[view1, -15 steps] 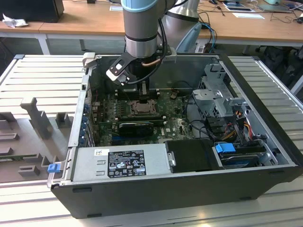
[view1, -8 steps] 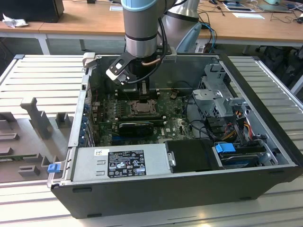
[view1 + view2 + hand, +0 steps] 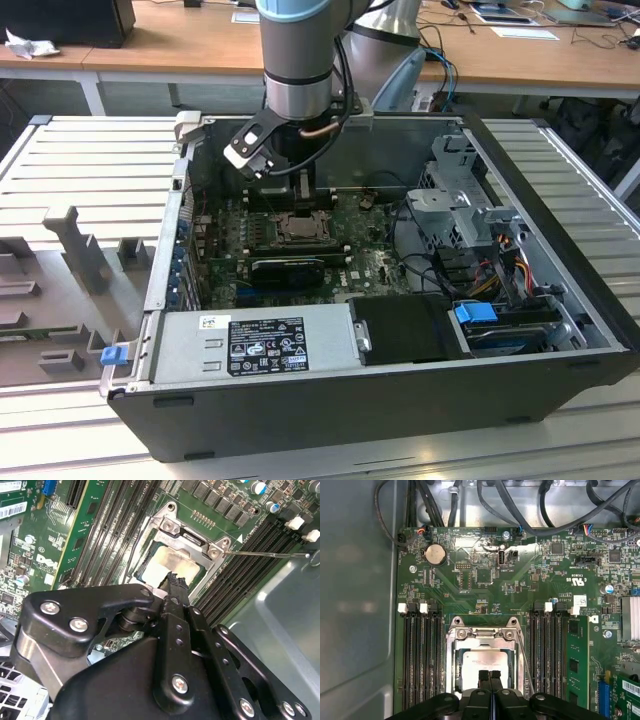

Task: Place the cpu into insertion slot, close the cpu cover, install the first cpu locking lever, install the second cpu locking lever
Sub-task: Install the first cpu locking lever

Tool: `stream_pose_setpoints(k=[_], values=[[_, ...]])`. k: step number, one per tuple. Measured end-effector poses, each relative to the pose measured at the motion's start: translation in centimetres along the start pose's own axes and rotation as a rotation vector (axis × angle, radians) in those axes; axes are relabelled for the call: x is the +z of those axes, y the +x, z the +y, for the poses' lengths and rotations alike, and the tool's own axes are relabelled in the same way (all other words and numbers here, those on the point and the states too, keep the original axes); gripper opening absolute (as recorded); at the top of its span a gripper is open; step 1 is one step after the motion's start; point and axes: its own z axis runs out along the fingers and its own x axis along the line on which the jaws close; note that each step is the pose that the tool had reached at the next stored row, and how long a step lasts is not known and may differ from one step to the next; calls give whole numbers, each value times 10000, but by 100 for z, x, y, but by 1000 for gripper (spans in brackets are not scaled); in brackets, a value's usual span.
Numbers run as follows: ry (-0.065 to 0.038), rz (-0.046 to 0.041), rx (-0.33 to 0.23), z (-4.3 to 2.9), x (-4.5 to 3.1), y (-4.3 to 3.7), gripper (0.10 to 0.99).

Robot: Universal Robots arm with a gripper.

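Note:
The cpu [image 3: 479,661] lies in the insertion slot [image 3: 298,228] on the green motherboard, its pale silvery face [image 3: 165,562] showing through the window of the cpu cover [image 3: 485,635]. The cover lies flat over it. My gripper [image 3: 490,674] is shut with nothing between its fingers. Its tips [image 3: 175,580] hang just over the near edge of the chip; I cannot tell whether they touch it. One thin wire locking lever [image 3: 265,555] sticks out sideways from the socket's corner, and in the first wrist view it [image 3: 524,660] runs along the socket's side. In the exterior view the gripper [image 3: 303,200] stands directly above the socket.
Black memory slots [image 3: 420,660] flank the socket on both sides. A long black graphics card [image 3: 290,268] lies just in front of it. The open case has a drive cage [image 3: 465,200] at the exterior view's right and a power supply [image 3: 250,345] along the front wall.

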Motion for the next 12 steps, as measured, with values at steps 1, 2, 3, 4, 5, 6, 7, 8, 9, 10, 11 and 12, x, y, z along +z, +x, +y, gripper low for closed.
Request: stream_pose_setpoints(k=[1,2,3,4,5,6,7,8,9,10,11,12], values=[[0,0,0,1,-15,0,106],[0,0,0,2,-27,1,106],[0,0,0,3,-40,1,106],[-1,0,1,3,-44,1,106],[-1,2,0,3,-46,1,106],[-2,2,1,4,-49,2,106],[-1,1,0,4,-54,1,106],[-1,1,0,4,-55,2,106],[-1,2,1,4,-56,2,106],[0,0,0,4,-59,2,106],[1,-2,0,4,-64,1,106],[1,-2,0,4,-70,1,106]])
